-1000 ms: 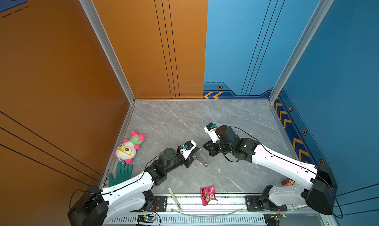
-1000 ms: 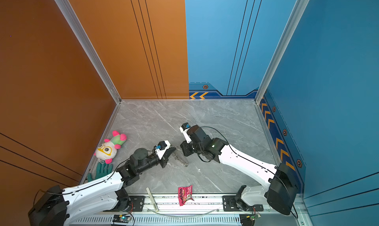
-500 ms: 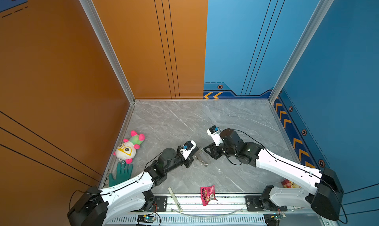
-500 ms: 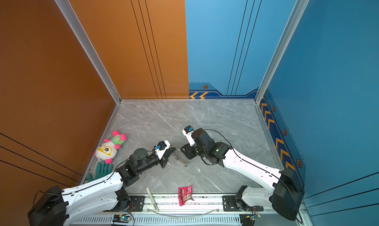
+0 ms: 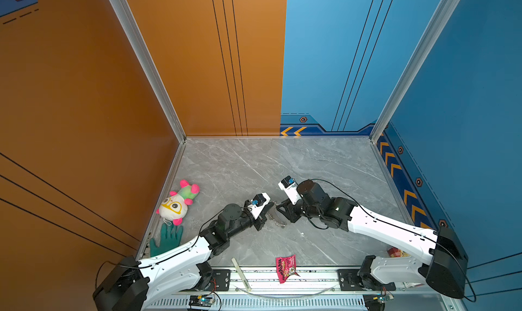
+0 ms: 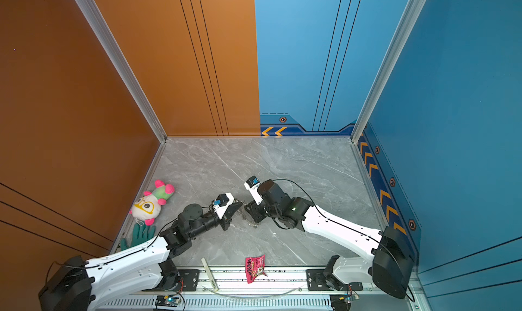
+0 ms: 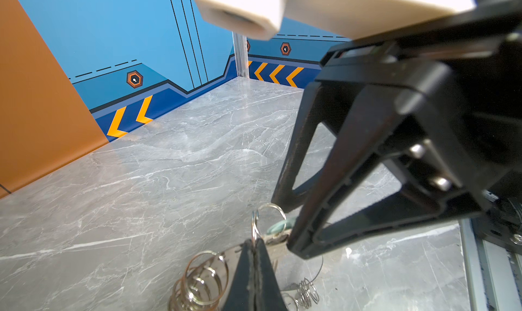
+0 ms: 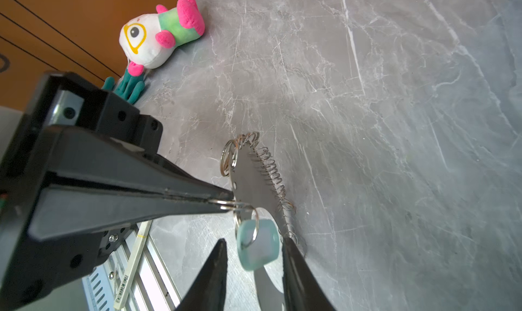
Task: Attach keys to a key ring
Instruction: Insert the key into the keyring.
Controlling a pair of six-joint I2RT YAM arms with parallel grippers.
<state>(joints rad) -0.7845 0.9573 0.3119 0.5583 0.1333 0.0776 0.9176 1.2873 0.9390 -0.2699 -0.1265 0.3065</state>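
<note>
Your grey band key ring point(image 8: 251, 179), edged with small silver rings, sat tilted; the pale-blue key tag point(image 8: 258, 246) dangled from one ring.

Close to the lens you see your left gripper point(image 7: 255, 247), fingers pressed together on the key ring point(image 7: 204, 278), whose silver loops hang above the grey marble table point(image 7: 141, 182). One small ring stands up from the tips. Your right gripper point(image 7: 288, 227) reaches in opposite with its fingers apart, and a pale blue-green tag point(image 7: 278, 227) sits between them.

Grey marble floor point(image 5: 254, 165), orange wall point(image 5: 84, 98), blue wall point(image 5: 466, 126) with yellow chevron skirting point(image 5: 391, 161).
</note>
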